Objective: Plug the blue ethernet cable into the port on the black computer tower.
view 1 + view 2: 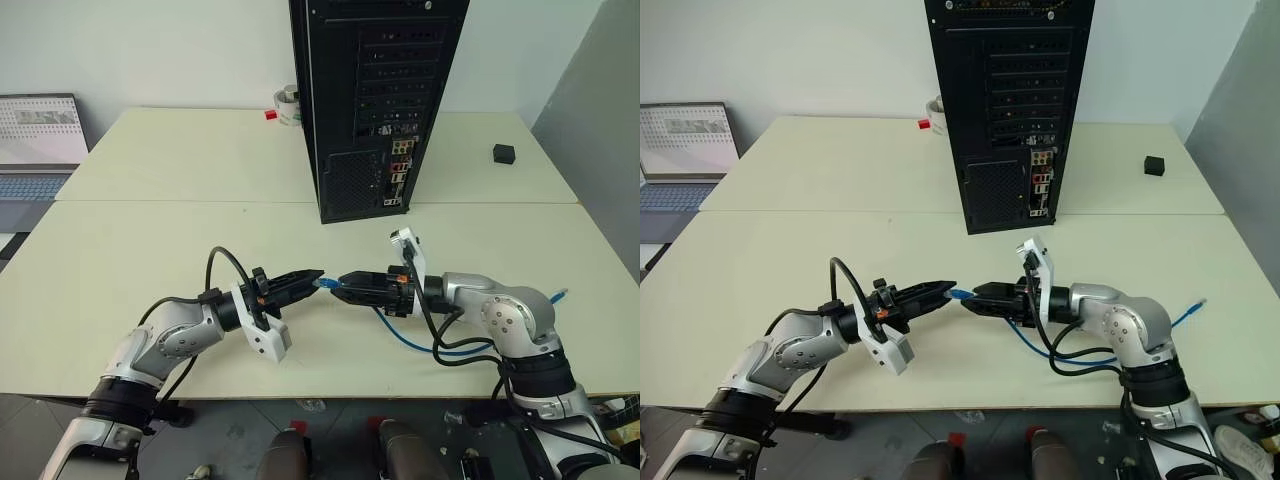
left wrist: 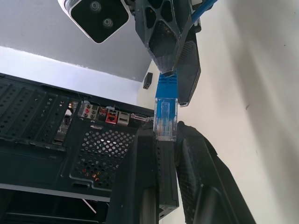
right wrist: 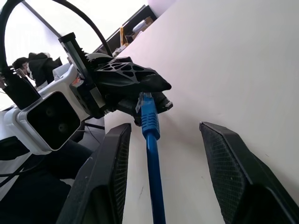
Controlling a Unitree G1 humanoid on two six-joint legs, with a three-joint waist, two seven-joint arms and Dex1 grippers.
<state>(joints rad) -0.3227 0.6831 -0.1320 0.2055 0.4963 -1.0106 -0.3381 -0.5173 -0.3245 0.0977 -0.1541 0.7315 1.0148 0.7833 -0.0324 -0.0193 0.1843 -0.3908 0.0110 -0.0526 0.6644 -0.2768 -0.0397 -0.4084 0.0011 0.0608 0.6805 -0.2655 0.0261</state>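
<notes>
Left pincer clenched on blue ethernet cable plug, long axis pointing into released right pincer tip to tip. Black computer tower and port lie beyond, across counter, right arm likely carrying.

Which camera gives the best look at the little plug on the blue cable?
The left wrist view: the plug is large and clear, pinched between the left fingers. The right wrist view shows its edge from behind. Both eye views show a blue speck between the arms.

Left gripper clamped shut, held level; right gripper spread apart, tip to tip with left gripper.
</notes>
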